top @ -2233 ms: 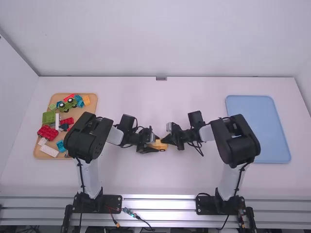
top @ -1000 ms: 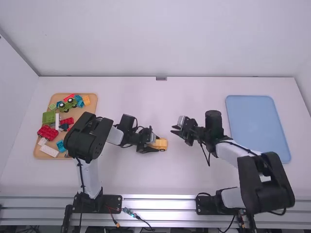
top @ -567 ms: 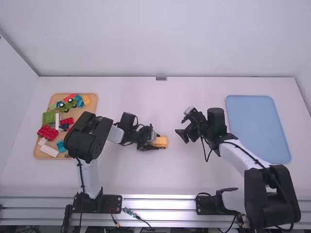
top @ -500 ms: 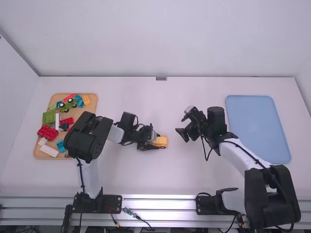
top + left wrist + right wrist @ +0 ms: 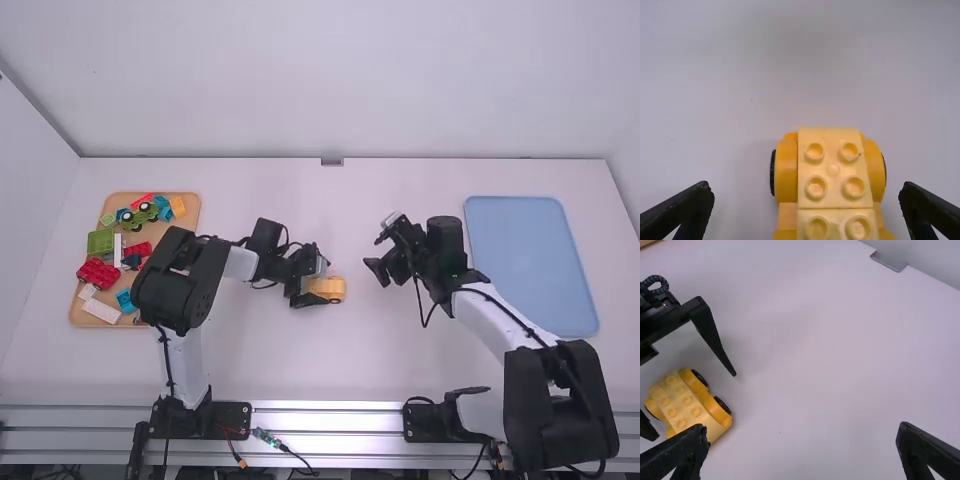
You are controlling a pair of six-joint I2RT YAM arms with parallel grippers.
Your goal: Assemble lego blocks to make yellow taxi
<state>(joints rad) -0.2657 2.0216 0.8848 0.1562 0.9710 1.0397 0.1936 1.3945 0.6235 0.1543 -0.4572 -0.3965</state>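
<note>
Taxi [image 5: 332,289] in the middle of the white table [image 5: 300,360], folks, a little yellow brick build down on its black wheels [image 5: 722,405], pale studs [image 5: 853,187] facing up! Look at the left gripper [image 5: 322,283], right there over one end of it, jaws wide apart, one on each side of the build, and the left wrist view shows a gap on both sides (what a view of those studs, by the way). Over on the other flank is the right gripper [image 5: 374,259], well apart from the build, jaws spread too, nothing between them. Out to the left, a crowded wooden-coloured tray [image 5: 192,224]: a green vehicle [image 5: 138,216] on dark wheels towards the far end, an orange block [image 5: 178,206] near it, a green block [image 5: 100,241] nearer the camera, then red blocks [image 5: 98,272] by the left edge and a long white block [image 5: 100,311] at the near end. And away to the right, beyond the right gripper, lies the flat blue tray [image 5: 530,265]
</note>
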